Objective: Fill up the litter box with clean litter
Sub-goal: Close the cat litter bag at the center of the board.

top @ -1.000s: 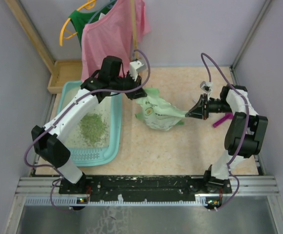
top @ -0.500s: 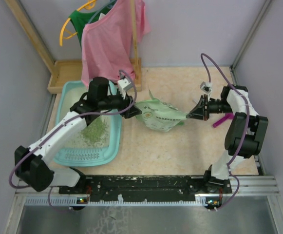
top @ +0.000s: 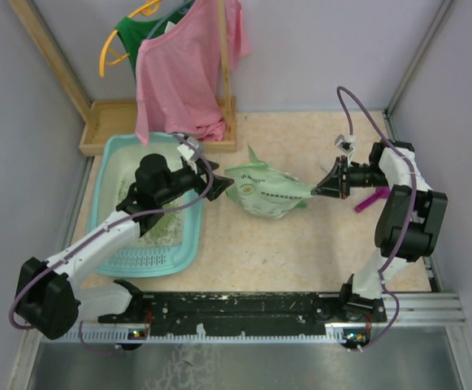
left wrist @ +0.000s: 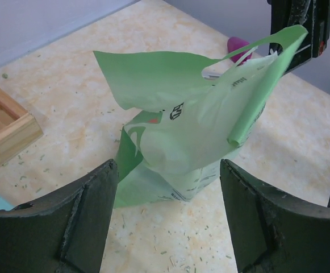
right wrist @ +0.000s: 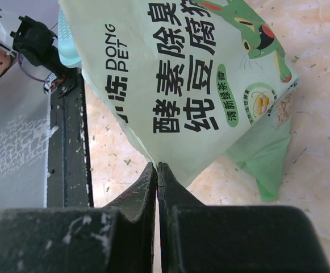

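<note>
Our litter box (top: 142, 258) sits at the left of the surface (top: 300, 244), litter (top: 166, 230) heaped inside. Beside it slumps the bag (top: 268, 191). The left end effector (left wrist: 168, 170) gapes empty before it, and the right end effector (right wrist: 157, 170) pinches its edge, likely steadying it.

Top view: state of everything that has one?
litter box: flat on table, partly filled.
clean litter: loose heap inside the box.
bag: slumped on table, one end pinched.
left pincer: open, empty, facing the bag.
right pincer: shut on the bag's edge.
scoop: lying on table, untouched.
</note>
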